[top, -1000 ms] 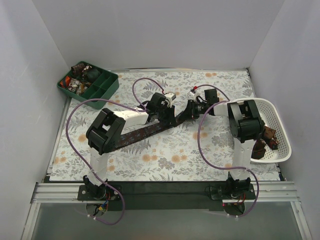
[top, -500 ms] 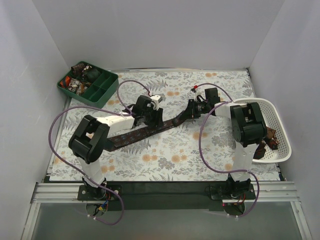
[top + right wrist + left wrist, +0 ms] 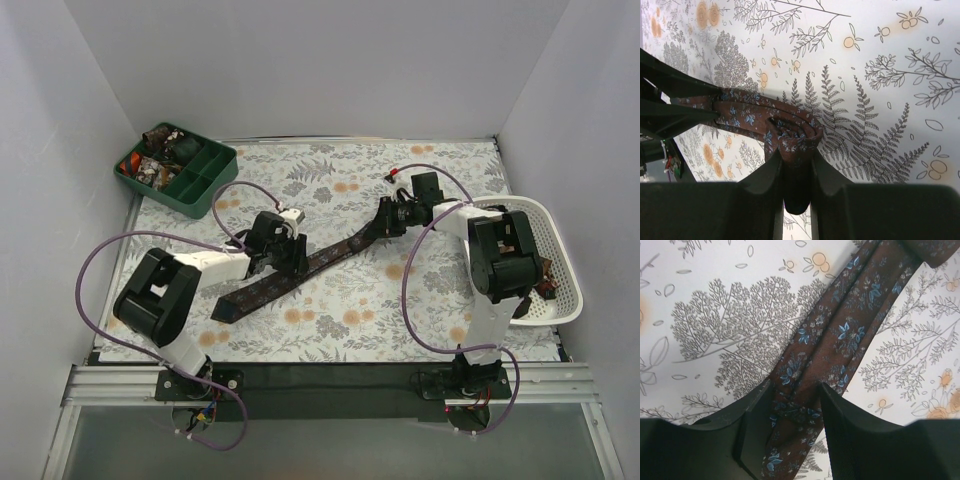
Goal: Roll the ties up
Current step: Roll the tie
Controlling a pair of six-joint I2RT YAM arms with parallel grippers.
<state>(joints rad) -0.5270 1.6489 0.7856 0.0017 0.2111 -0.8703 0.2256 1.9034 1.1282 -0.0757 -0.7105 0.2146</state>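
One brown tie (image 3: 335,252) with small blue flowers lies diagonally across the flowered cloth. My right gripper (image 3: 386,221) holds its far end, which is wound into a small coil (image 3: 793,134). In the right wrist view that gripper (image 3: 794,161) is shut on the coil, and the strip runs off to the left. My left gripper (image 3: 284,264) stands over the middle of the tie. In the left wrist view it (image 3: 796,405) is open, one finger on each side of the flat strip (image 3: 840,335). More brown ties (image 3: 541,276) lie in the basket.
A white lattice basket (image 3: 562,248) stands at the right edge, behind the right arm. A dark green divided tray (image 3: 208,184) with small coils sits at the back left. Purple cables loop off both arms. White walls close in the table.
My left gripper has moved down-left along the tie toward its wide end, and its jaws have opened. The right gripper stays at the far end and has tightened on the coil.
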